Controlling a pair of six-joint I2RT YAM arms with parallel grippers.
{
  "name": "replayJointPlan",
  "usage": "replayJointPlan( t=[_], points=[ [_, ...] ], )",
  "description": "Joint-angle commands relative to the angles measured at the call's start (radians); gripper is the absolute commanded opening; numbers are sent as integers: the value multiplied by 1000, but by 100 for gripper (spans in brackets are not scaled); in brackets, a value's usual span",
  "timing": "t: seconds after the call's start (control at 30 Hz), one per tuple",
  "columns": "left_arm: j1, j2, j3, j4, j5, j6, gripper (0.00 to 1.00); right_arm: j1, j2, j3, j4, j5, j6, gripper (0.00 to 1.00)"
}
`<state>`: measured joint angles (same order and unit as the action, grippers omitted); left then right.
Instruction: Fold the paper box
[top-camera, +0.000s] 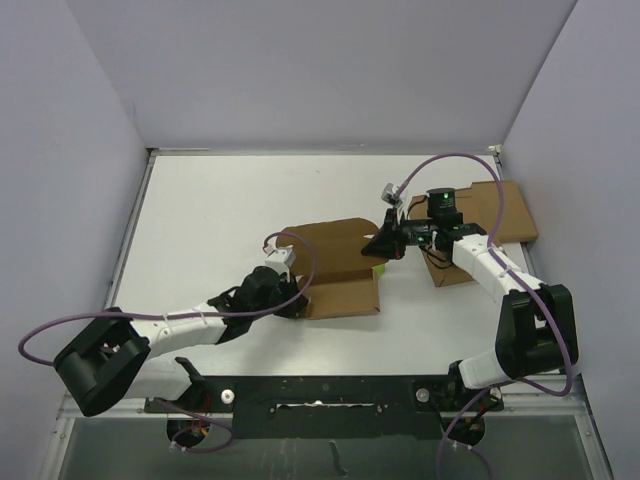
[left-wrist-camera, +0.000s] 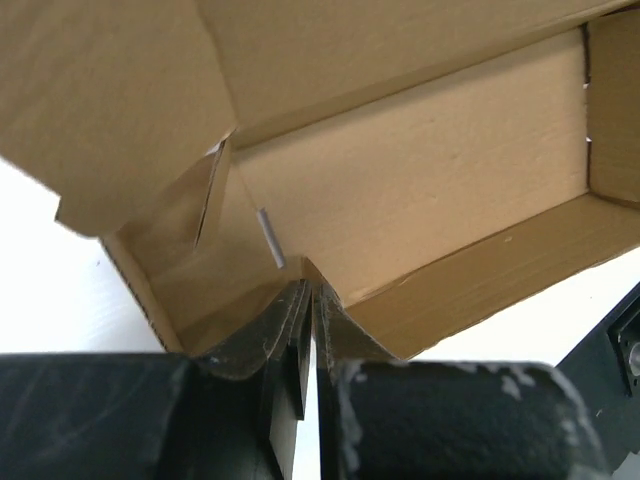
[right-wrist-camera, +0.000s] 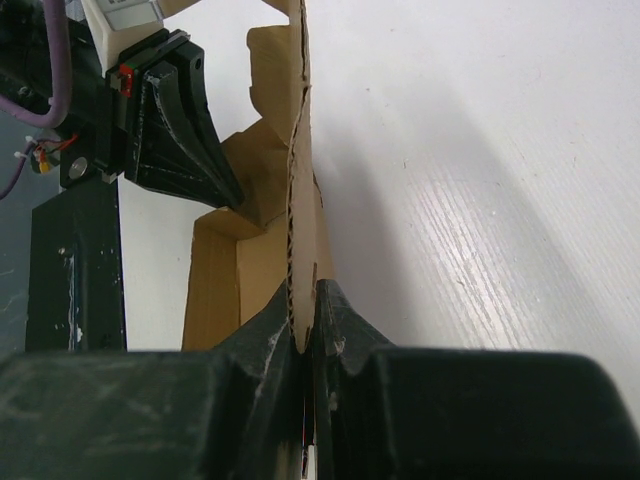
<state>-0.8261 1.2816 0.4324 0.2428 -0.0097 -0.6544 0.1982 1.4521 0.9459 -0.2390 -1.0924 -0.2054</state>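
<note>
- One paper box (top-camera: 335, 268).
- Two grippers: left gripper (top-camera: 301, 302), right gripper (top-camera: 377, 245).
- One slab (top-camera: 515, 215), right of the paper box.
- Perhaps one smaller box (top-camera: 452, 275), also right of it, half hidden.

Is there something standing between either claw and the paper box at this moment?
Nothing visible does. The left claw is shut on a wall edge of the paper box, and the right claw is shut on a thin upright flap of it. Both touch the cardboard directly.
</note>
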Motion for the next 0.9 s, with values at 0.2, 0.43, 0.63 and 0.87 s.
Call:
replayJointPlan(
  t=[0.2, 0.43, 0.63, 0.87],
  points=[
    [-10, -48, 9, 82, 18, 94, 7, 3, -1, 14, 17, -26, -20, 0],
    [1, -293, 3, -183, -59, 89, 18, 1, 1, 20, 5, -30, -33, 0],
    [5, -431, 2, -357, -120, 35, 36, -5, -1, 22, 4, -33, -35, 0],
    [8, -354, 11, -385, -181, 15, 53, -4, -4, 21, 3, -35, -35, 0]
  ],
)
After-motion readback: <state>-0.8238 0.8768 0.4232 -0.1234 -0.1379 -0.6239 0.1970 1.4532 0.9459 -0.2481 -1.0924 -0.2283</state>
